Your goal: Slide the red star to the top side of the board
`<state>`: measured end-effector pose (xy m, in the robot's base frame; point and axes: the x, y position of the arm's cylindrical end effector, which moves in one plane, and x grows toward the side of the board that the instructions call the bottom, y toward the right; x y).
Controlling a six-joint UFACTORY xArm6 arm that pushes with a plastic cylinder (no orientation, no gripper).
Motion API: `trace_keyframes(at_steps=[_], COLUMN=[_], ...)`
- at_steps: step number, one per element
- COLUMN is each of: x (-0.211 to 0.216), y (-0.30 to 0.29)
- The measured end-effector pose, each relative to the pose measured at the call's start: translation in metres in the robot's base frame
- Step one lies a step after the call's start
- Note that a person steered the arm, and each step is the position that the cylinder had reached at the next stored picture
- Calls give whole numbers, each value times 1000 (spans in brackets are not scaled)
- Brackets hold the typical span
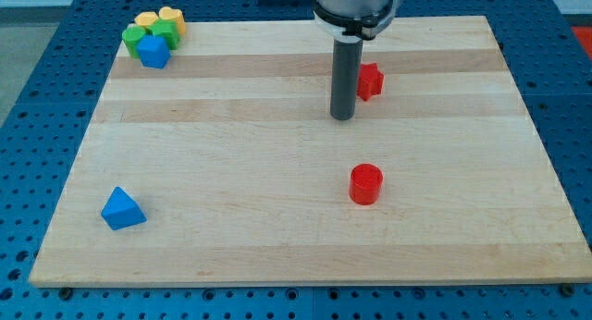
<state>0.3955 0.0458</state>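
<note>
Nearest the view's bottom edge, the blue triangular block (122,209) sits alone at about 8 o'clock on the wooden board (277,237), well apart from everything else. A little farther in, at roughly 5 o'clock from the board's middle, stands the red cylinder (365,184), upright with its round face up.

Farther still, my tip (343,116) rests on the board just past the middle, at about 1 o'clock. The rod rises straight up from it to the arm's metal collar (356,10) at the view's top. There is no pincer on this arm, only the rod, so no open or closed state applies.

The red star (370,80) lies just beside the rod, at about 2 o'clock from my tip; its left part is hidden behind the rod, so I cannot tell whether the two touch. It sits in the upper part of the board, short of the top edge.

Farthest off, at 11 o'clock in the board's top-left corner, a tight cluster: a blue block (154,52) in front, a green block (151,36) touching it, and yellow blocks (170,20) behind.

No writing or labels can be read, and nothing here serves as a container.
</note>
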Motion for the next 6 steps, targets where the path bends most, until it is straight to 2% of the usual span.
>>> trace_keyframes(at_steps=[1, 3, 4, 6], x=[-4, -56, -72, -69], y=[32, 49, 41, -2])
